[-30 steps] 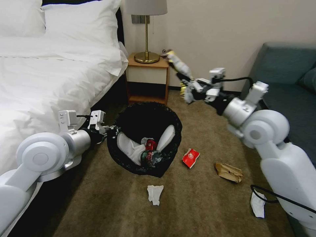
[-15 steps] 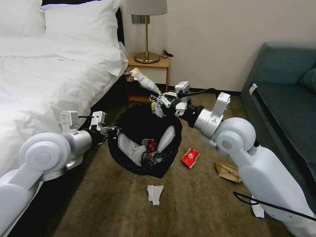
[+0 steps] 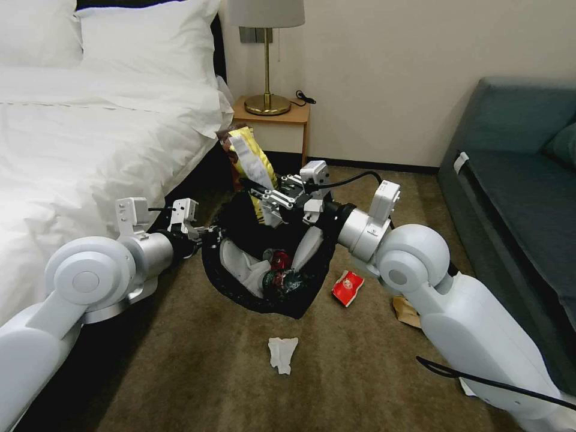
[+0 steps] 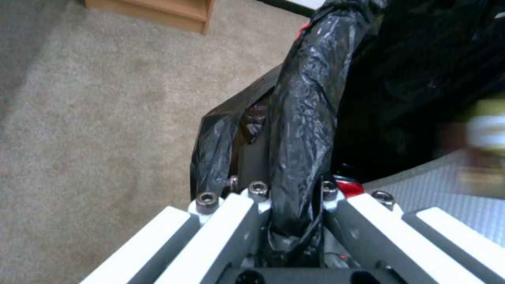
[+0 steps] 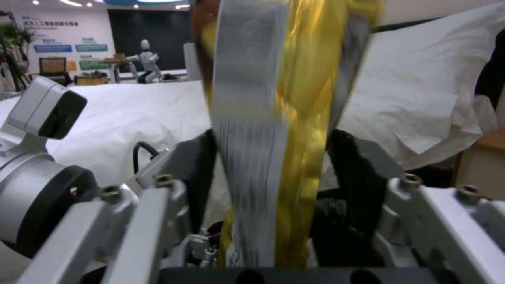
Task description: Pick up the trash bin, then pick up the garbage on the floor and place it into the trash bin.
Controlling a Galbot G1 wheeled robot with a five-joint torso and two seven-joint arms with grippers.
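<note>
The trash bin (image 3: 240, 223), lined with a crinkly black bag, hangs tilted beside the bed. My left gripper (image 3: 206, 235) is shut on its left rim, and the bag's rim (image 4: 300, 130) sits pinched between the fingers. Inside lie two white slippers (image 3: 236, 267), a red can (image 3: 278, 260) and a bottle (image 3: 290, 281). My right gripper (image 3: 264, 202) is over the bin's mouth, opening around the gold wrapper (image 3: 251, 157), which stands upright above it (image 5: 294, 118). On the floor (image 3: 198, 366) lie a red packet (image 3: 347, 287), a white tissue (image 3: 282, 354) and a brown paper bag (image 3: 406, 310), half hidden by my right arm.
A white bed (image 3: 90, 138) runs along the left. A wooden nightstand (image 3: 282, 123) with a brass lamp (image 3: 267, 72) stands at the wall behind the bin. A dark blue sofa (image 3: 516, 174) fills the right side. Open carpet lies in front of the bin.
My right arm has swung left from near the sofa, carrying the gold wrapper to above the bin's mouth. The left arm and the bin have shifted slightly.
</note>
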